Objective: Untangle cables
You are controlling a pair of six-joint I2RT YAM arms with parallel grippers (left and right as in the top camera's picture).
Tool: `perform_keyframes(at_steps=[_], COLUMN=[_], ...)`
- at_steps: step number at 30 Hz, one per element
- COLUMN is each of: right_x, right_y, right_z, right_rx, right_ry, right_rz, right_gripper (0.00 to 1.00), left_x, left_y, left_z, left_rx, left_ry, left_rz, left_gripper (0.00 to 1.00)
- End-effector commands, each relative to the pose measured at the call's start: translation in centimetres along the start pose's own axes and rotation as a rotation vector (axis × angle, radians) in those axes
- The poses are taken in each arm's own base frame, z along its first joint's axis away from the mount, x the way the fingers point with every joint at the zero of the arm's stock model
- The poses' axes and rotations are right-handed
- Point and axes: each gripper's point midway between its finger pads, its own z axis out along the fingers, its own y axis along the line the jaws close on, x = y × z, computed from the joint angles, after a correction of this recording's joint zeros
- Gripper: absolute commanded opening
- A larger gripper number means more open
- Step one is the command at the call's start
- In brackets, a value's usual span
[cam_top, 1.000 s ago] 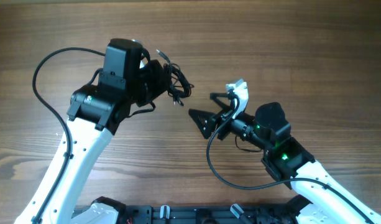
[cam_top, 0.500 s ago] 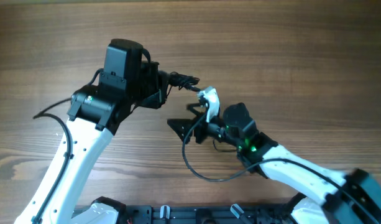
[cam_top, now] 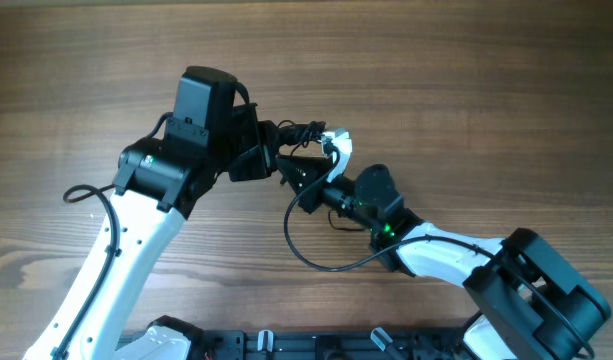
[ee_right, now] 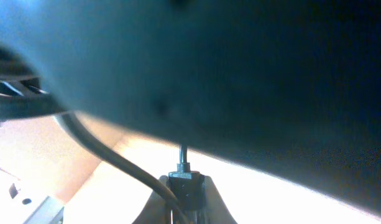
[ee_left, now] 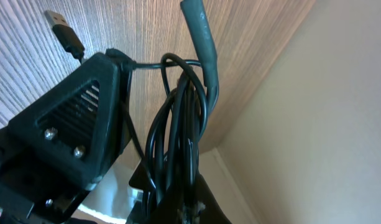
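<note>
Above the wooden table (cam_top: pixel 486 80), in the overhead view, the left gripper (cam_top: pixel 269 152) is clamped on the bunched black cables (cam_top: pixel 306 129); the right gripper (cam_top: pixel 304 168) meets the same bunch from the lower right. In the left wrist view, we see looped cables standing out of the closed jaws; a USB plug (ee_left: pixel 64 29) hangs free near the table. In the right wrist view, largely blurred, we find the fingers drawn together on a small cable end (ee_right: pixel 185 180).

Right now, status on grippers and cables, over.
Left gripper shut on the cables. Right gripper shut on one plug end. Cables looped in a tangle. Grippers crowd each other.
</note>
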Motion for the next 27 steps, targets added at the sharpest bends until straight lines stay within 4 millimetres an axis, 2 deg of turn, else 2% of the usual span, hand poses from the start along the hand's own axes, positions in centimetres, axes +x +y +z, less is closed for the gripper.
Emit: perform_keyframes(at_steps=[1, 3, 5, 7, 10, 11, 13, 15, 16, 18, 21, 24, 25, 26, 27], right_x=[2.6, 5.1, 6.6, 7.1, 7.0, 6.9, 6.3, 5.4, 5.0, 3.8, 1.5, -0.9, -1.7, -2.2, -2.9], right_y=[-0.6, -1.0, -0.9, -1.0, -2.5, -3.2, -4.4, -5.6, -6.0, -7.8, -9.2, -7.7, -7.1, -6.8, -6.3], right_z=[0.1, -0.5, -1.2, -1.6, -2.4, -2.7, -3.3, -4.1, -4.4, -5.5, -6.9, -7.6, -7.5, -7.4, -7.3], right_rx=[0.009, -0.004, -0.038, -0.057, -0.031, -0.019, -0.003, -0.003, -0.003, 0.019, -0.012, -0.142, -0.168, -0.177, -0.193], right_ry=[0.110, 0.234, 0.326, 0.369, 0.395, 0.401, 0.404, 0.397, 0.392, 0.373, 0.326, 0.286, 0.266, 0.254, 0.238], right_rz=[0.038, 0.076, 0.114, 0.139, 0.185, 0.203, 0.237, 0.269, 0.282, 0.328, 0.355, 0.299, 0.310, 0.331, 0.358], right_gripper=[0.05, 0.05, 0.10, 0.12, 0.12, 0.15, 0.28, 0.31, 0.36, 0.50, 1.00, 1.00, 1.00, 1.00, 1.00], left_x=[-0.1, -1.6, -3.3, -4.4, -6.2, -6.5, -7.0, -7.1, -7.1, -7.2, -7.3, -6.7, -6.0, -5.5, -4.2], left_y=[-1.2, -2.7, -3.7, -4.3, -5.2, -5.4, -5.5, -5.5, -5.4, -5.6, -5.6, -5.6, -5.4, -5.1, -4.5], left_z=[-0.2, -0.8, -1.3, -1.7, -2.4, -2.6, -2.7, -2.7, -2.7, -2.8, -2.7, -2.6, -2.5, -2.3, -2.1], left_rx=[0.033, 0.078, 0.107, 0.126, 0.148, 0.152, 0.155, 0.152, 0.152, 0.153, 0.139, 0.124, 0.116, 0.111, 0.113], left_ry=[0.027, 0.009, -0.019, -0.041, -0.081, -0.089, -0.108, -0.113, -0.114, -0.126, -0.148, -0.143, -0.123, -0.106, -0.046], left_rz=[-0.138, -0.145, -0.124, -0.082, 0.039, 0.067, 0.110, 0.126, 0.125, 0.203, 0.406, 0.718, 0.892, 0.982, 1.117], left_gripper=[0.04, 0.04, 0.04, 0.04, 0.04, 0.04, 0.04, 0.04, 0.04, 0.04, 0.04, 0.04, 0.04, 0.04, 0.04])
